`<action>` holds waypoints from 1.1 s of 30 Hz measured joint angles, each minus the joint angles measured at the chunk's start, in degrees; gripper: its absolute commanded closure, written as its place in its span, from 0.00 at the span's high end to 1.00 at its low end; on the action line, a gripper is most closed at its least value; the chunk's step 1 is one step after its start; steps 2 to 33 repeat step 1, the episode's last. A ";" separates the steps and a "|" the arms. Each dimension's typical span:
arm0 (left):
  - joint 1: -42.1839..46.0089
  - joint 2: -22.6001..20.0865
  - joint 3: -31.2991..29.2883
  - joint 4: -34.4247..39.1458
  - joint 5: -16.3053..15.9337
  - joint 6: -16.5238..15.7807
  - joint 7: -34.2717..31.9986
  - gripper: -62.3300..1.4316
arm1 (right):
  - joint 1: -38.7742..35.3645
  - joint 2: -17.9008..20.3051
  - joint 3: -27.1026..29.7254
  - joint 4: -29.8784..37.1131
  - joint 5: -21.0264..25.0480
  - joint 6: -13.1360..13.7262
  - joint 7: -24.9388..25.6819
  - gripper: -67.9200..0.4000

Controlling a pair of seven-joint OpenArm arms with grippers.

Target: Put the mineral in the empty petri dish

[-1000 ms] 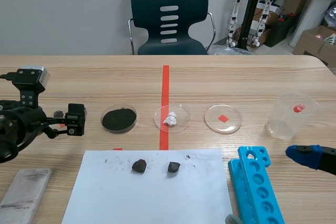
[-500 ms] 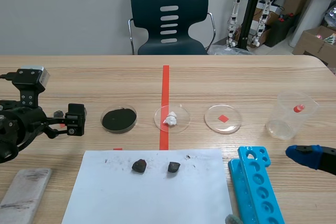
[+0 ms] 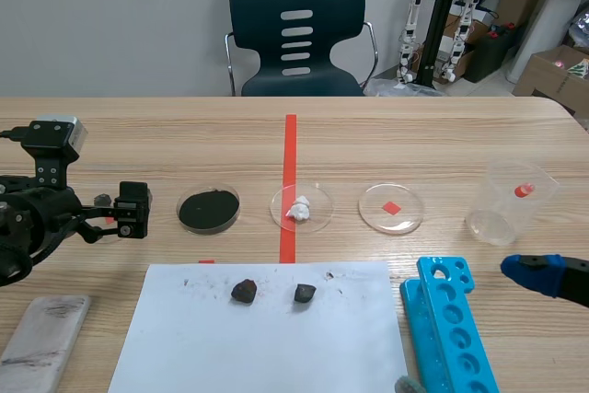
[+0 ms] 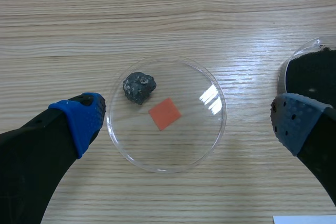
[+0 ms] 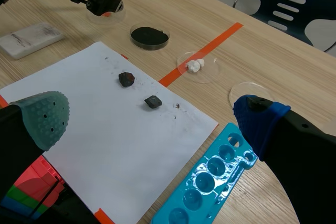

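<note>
In the left wrist view a dark mineral (image 4: 139, 87) lies inside a clear petri dish (image 4: 210, 145), beside an orange tape square. My left gripper (image 4: 189, 116) hangs open over that dish, one finger on each side. Two more dark minerals (image 3: 244, 291) (image 3: 305, 294) rest on the white paper (image 3: 267, 347). An empty petri dish (image 3: 391, 207) sits right of the red line. My right gripper (image 5: 151, 116) is open near the table's right front, away from everything; its blue pad (image 3: 534, 271) shows in the scene view.
A dish of black powder (image 3: 209, 209) and a dish with a white lump (image 3: 302, 207) stand mid-table. A clear plastic cup (image 3: 509, 202) is at the right. A blue tube rack (image 3: 446, 324) lies right of the paper, a grey block (image 3: 41, 338) at the front left.
</note>
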State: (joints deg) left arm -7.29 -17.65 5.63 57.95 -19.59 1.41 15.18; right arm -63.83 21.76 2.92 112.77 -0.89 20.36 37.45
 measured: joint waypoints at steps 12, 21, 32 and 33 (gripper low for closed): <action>0.00 0.00 0.00 0.00 0.00 0.00 0.00 1.00 | 0.00 0.00 0.00 0.00 0.00 0.00 0.00 1.00; 0.00 0.00 0.00 0.00 0.00 0.00 0.00 1.00 | 0.00 0.00 0.00 0.00 0.00 0.00 0.00 1.00; 0.00 0.00 0.00 0.00 0.00 0.00 0.00 1.00 | 0.00 0.00 0.00 0.00 0.00 0.00 0.00 1.00; 0.00 0.00 0.00 0.00 0.00 0.00 0.00 1.00 | 0.00 0.00 0.00 0.00 0.00 0.00 0.00 1.00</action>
